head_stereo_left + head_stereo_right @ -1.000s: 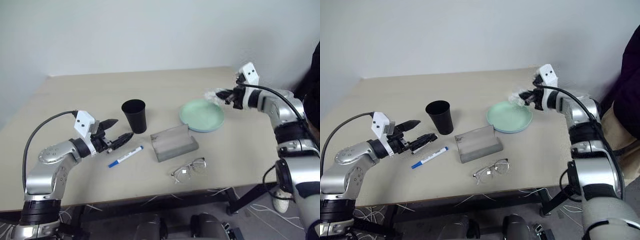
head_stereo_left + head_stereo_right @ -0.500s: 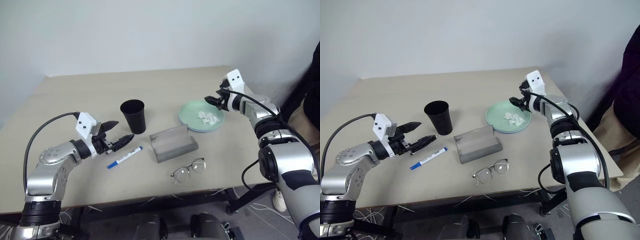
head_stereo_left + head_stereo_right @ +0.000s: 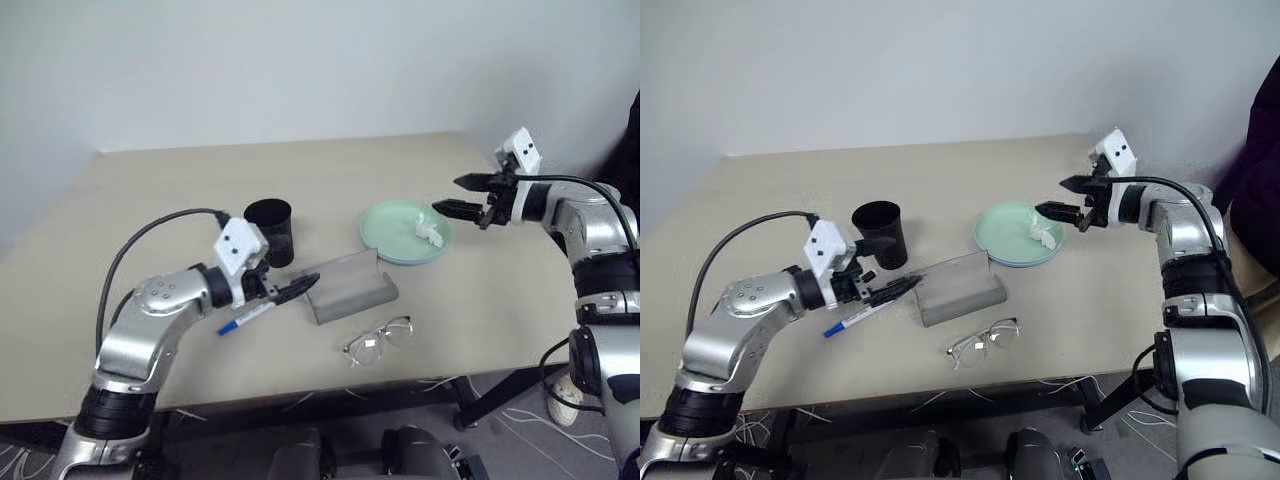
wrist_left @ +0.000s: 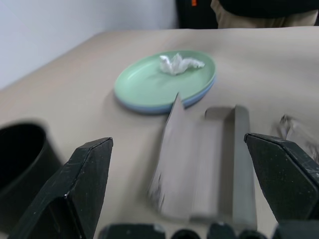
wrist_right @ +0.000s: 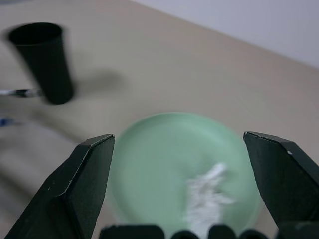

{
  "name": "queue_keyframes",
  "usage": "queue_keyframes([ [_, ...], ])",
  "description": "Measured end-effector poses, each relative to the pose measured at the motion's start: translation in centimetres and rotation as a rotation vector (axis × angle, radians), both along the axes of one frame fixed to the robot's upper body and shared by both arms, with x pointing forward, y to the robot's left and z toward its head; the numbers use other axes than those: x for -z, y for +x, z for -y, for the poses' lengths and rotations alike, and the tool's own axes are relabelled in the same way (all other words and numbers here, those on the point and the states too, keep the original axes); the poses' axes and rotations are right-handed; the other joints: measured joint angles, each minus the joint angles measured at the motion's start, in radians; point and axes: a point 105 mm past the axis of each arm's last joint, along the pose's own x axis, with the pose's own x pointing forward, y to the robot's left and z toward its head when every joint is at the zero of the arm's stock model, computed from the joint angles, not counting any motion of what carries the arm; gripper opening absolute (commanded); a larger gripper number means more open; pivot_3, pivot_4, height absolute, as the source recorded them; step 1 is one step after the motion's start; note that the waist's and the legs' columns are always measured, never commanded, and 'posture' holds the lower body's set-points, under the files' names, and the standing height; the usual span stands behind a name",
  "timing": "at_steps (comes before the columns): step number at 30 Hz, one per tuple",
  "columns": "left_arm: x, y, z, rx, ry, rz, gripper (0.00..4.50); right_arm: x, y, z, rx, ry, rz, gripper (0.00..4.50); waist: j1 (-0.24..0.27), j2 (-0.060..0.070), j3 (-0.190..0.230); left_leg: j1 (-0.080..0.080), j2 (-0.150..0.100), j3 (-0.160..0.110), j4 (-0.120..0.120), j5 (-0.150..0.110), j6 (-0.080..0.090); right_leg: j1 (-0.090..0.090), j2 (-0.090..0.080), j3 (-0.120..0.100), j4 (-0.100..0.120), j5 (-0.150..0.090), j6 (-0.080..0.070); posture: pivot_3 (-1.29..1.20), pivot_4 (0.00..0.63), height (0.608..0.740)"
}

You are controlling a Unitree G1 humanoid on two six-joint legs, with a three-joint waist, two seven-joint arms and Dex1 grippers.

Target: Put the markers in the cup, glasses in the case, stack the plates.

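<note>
Grey felt walls of the case (image 3: 348, 284) stand open in the middle of the beige counter (image 3: 150, 190), and it serves as the landmark here. Part of the blue-capped marker (image 3: 250, 313), lying just left of the case, is covered by the left end effector (image 3: 283, 290), so only its cap end and part of the barrel show; the black-capped marker appears only as a thin blurred streak (image 5: 20, 92) beside the cup in the right wrist view. That left end effector hangs with its 2 fingers spread wide and empty, its tips just beside the case's left end. Behind and left of the case stands the black cup (image 3: 269, 231), upright, partly hidden by the left wrist's white camera block. Right of and behind the case lie the 2 plates (image 3: 395, 232), already stacked, mint green on top with only a sliver of light blue rim visible beneath; a crumpled white tissue (image 3: 428, 231) rests on the green one. The right end effector (image 3: 463, 195) hovers just past the plates' far right rim, jaws wide, holding nothing. The glasses (image 3: 379, 339) lie in front of the case, near the counter's front edge, their thin frames hard to make out.
</note>
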Motion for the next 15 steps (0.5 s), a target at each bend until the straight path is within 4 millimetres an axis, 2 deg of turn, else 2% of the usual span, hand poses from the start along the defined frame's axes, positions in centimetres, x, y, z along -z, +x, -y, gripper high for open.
queue_keyframes([
  [3, -0.7, -0.5, 2.0, 0.069, 0.037, 0.008, 4.50, -1.3, -2.1, -1.4, -0.141, 0.043, -0.021, 4.47, -0.002, 0.000, 0.000, 0.001, 0.001, 0.000, 0.001, -0.001, 0.001, 0.001, 0.000, -0.001, 0.000, 0.000, 0.000, 0.00, 0.000, 0.704],
  [5, 0.0, -0.7, 2.7, 0.086, 0.105, -0.036, 4.50, -1.5, -3.1, -1.9, -0.202, 0.041, -0.041, 4.47, -0.001, 0.000, 0.000, 0.001, 0.002, -0.001, 0.002, -0.001, 0.002, 0.001, 0.001, -0.003, 0.000, 0.000, 0.000, 0.00, 0.000, 0.704],
  [11, 1.2, -1.4, 4.8, 0.136, 0.285, -0.152, 4.50, 0.3, -5.4, -4.2, -0.372, 0.006, -0.163, 4.47, 0.001, 0.000, 0.000, 0.000, 0.002, -0.004, 0.004, -0.001, 0.002, 0.002, 0.000, -0.005, 0.000, 0.000, 0.000, 0.00, 0.000, 0.704],
  [15, 1.7, -1.7, 6.2, 0.158, 0.356, -0.200, 4.50, 1.3, -7.2, -4.4, -0.476, -0.059, -0.191, 4.47, 0.010, -0.001, 0.001, 0.000, 0.000, -0.006, 0.003, -0.002, 0.003, 0.002, 0.000, -0.005, -0.001, 0.000, 0.000, 0.00, 0.000, 0.704],
])
